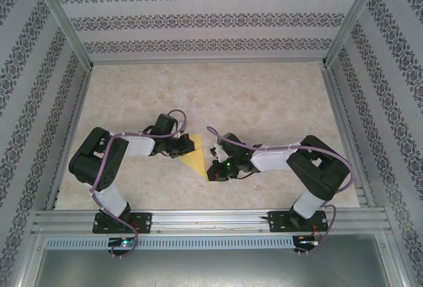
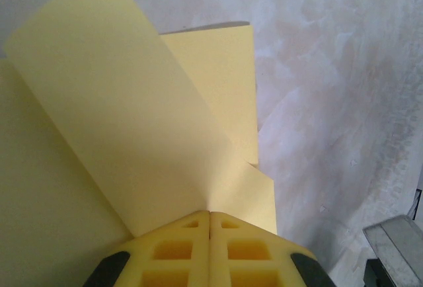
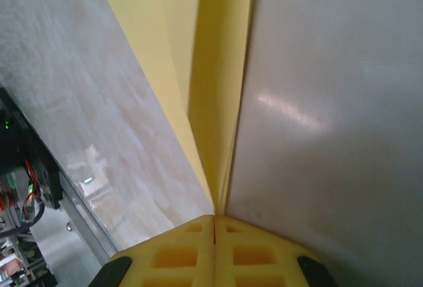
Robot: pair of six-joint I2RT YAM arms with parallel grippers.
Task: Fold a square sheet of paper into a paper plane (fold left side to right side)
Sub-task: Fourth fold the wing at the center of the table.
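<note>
The sheet of paper (image 1: 197, 157) lies on the tabletop (image 1: 264, 102) between the two arms, just in front of their wrists. From above it reads as a small yellow triangle with its point toward the near edge; both ends of it are covered by the pincers, so its full outline is hidden.

In the left wrist view the paper is thin, matte and plain yellow. One broad flap (image 2: 125, 122) rises at a slant over flatter layers beneath, and its edges are straight and sharp. The left pincer (image 2: 210, 215) is pressed closed on the base of that flap, its yellow, honeycomb-moulded fingers (image 2: 175, 250) meeting along one seam. The lower and left parts of the sheet are cut off by the frame.

The right pincer (image 3: 215, 219) is likewise clamped on the paper, where a narrow folded ridge (image 3: 215, 69) runs straight into its closed tips. To the right of that ridge is a smooth grey surface (image 3: 330, 135) with a soft glare; I cannot tell what it is.

The tabletop is pale and marble-patterned, with a slight sheen. Patterned striped walls (image 1: 198, 22) enclose it, an aluminium rail (image 1: 211, 219) carries the arm bases, and purple cables (image 1: 106, 168) loop along the arms.
</note>
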